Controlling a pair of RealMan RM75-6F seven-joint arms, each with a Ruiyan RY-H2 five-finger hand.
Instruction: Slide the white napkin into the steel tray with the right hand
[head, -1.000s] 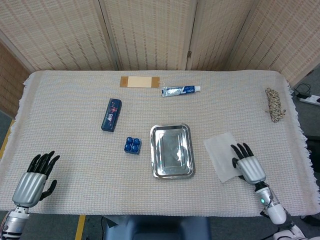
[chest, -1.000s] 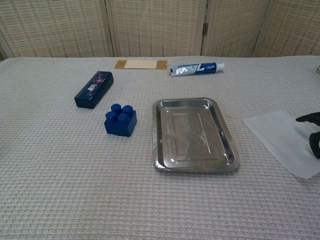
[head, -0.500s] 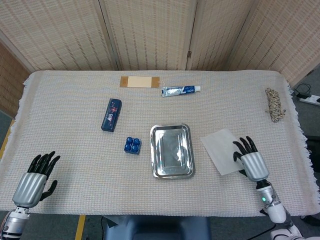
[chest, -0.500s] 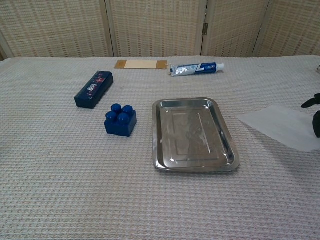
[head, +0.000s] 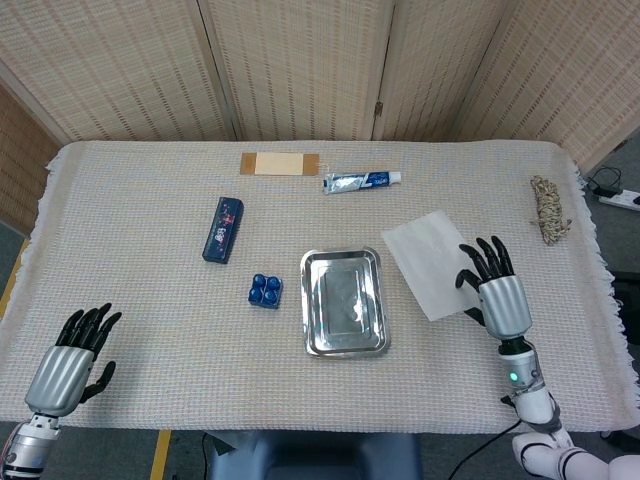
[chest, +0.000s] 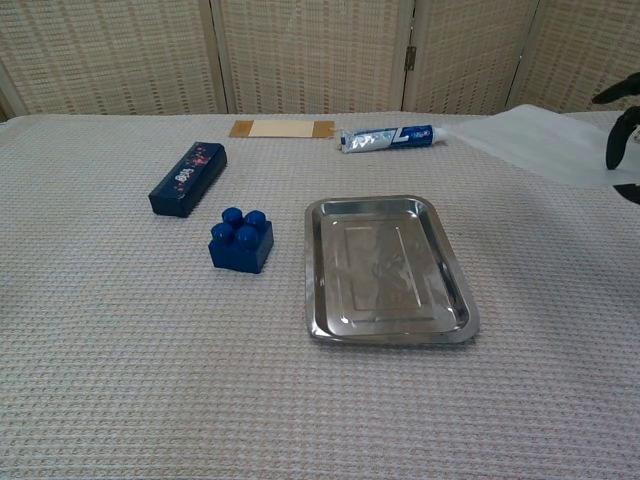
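Observation:
The white napkin (head: 425, 262) hangs in the air just right of the steel tray (head: 345, 300), its near right edge held by my right hand (head: 495, 290). In the chest view the napkin (chest: 530, 140) floats well above the cloth at the upper right, with dark fingertips (chest: 620, 128) of that hand at the frame's edge. The steel tray (chest: 385, 265) lies flat and holds nothing. My left hand (head: 75, 350) hovers over the table's near left corner, fingers apart, holding nothing.
Left of the tray sit a blue block (head: 265, 290) and a dark blue box (head: 223, 229). A toothpaste tube (head: 362, 181) and a cardboard strip (head: 280, 163) lie at the back. A rope bundle (head: 548, 210) lies far right.
My right hand has risen and moved away from the table's front edge, lifting the napkin off the cloth and carrying it up and toward the tray's right side. The left hand stayed still.

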